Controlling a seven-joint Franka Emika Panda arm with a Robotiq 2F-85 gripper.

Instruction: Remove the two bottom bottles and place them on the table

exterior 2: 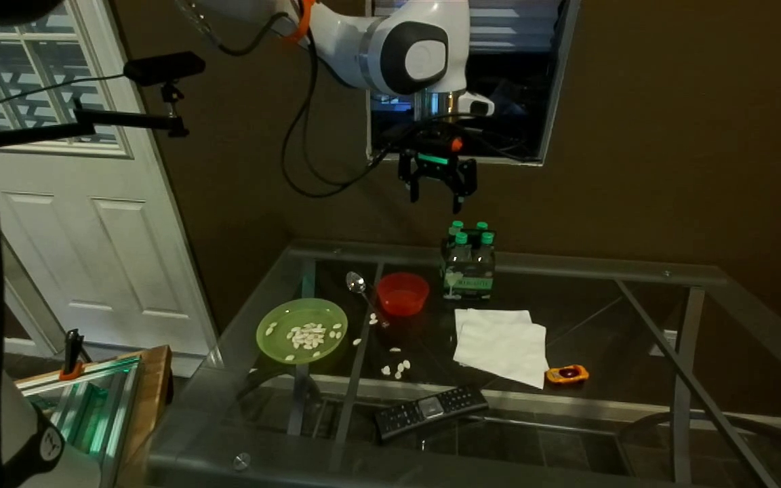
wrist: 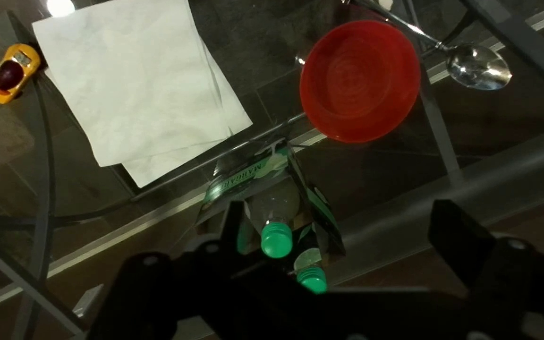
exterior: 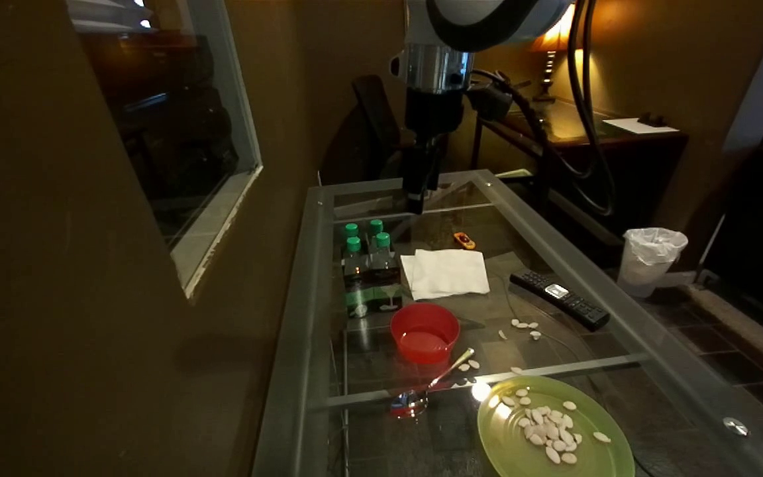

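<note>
Likely pre-grasp: tool (exterior 2: 436,202) spread wide, holding nothing.
In an exterior view, the green-capped bottles (exterior 2: 461,254) stand upright at five o'clock, below it, close together.

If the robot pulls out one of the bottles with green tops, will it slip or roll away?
The bottle might be slippery, because its clear side looks smooth. It could roll if laid down, since it looks round. It may also rub the carton coming out, because it sits down inside.
</note>
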